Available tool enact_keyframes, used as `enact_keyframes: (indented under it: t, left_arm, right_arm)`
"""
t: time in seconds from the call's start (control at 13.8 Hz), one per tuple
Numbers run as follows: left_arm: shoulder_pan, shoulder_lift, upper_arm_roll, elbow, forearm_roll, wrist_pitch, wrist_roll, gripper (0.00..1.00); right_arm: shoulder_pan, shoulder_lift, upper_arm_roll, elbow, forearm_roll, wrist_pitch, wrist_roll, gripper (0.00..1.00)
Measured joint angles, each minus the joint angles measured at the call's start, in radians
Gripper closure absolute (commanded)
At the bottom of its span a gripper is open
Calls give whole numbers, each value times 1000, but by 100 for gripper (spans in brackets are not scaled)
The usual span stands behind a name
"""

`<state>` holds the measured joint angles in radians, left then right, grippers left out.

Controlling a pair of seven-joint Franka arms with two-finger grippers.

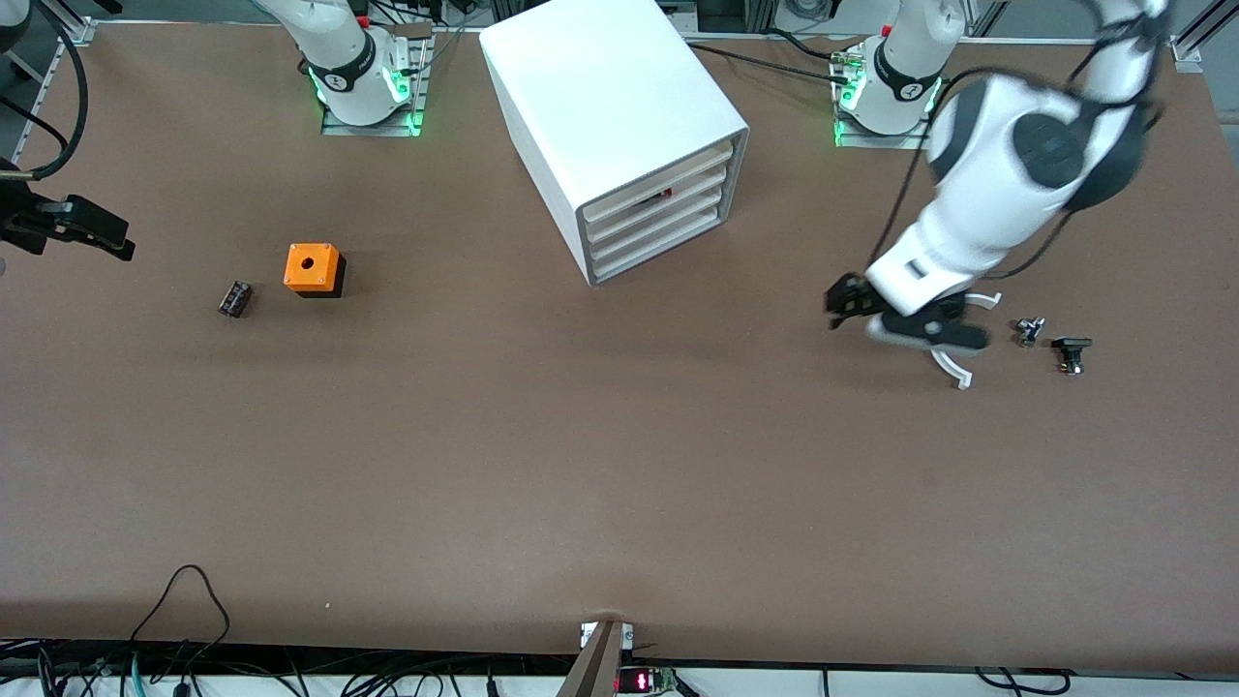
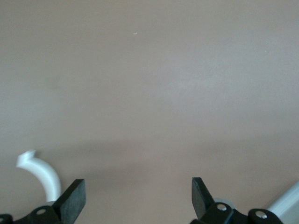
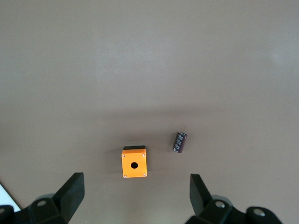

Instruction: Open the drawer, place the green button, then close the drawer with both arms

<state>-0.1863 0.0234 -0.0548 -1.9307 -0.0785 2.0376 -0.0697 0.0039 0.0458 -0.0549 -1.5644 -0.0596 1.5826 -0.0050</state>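
— Progress so far: nothing is showing as done. The drawer [image 1: 666, 244], bottommost in the white cabinet [image 1: 605, 92], is sitting shut and flush with the three above it.

— And the button?

— I am taking it to be the tiny pale piece [image 1: 1029, 331] lying on the table [image 1: 581, 465] toward the left arm's end, just beside a black switch part [image 1: 1071, 353]. I cannot make out a green cap.

— What are the grippers doing?

— The left gripper [image 1: 970, 337] is hanging over the table close to that piece, fingers spread wide and gripping nothing. The right gripper [image 3: 135, 198] is waiting over the right arm's end, above an orange cube [image 3: 134, 164] and a dark cylinder [image 3: 181, 142], likewise wide apart and empty.

— So what is remaining?

— Everything, I am judging: opening, placing, closing.
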Motion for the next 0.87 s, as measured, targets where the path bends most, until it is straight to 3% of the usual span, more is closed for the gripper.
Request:
enact_keyframes:
  t: [0.15, 0.36, 0.87]
  left_arm:
    - [0, -71, 39, 98, 30, -214, 22, 0]
    - [0, -100, 67, 234, 97, -403, 23, 0]
    - [6, -30, 127, 244, 104, -465, 24, 0]
  right_arm:
    - [0, -5, 0, -6, 1, 7, 0, 0]
    - [0, -5, 1, -6, 1, 15, -1, 0]
    - [1, -2, 10, -8, 22, 15, -1, 0]
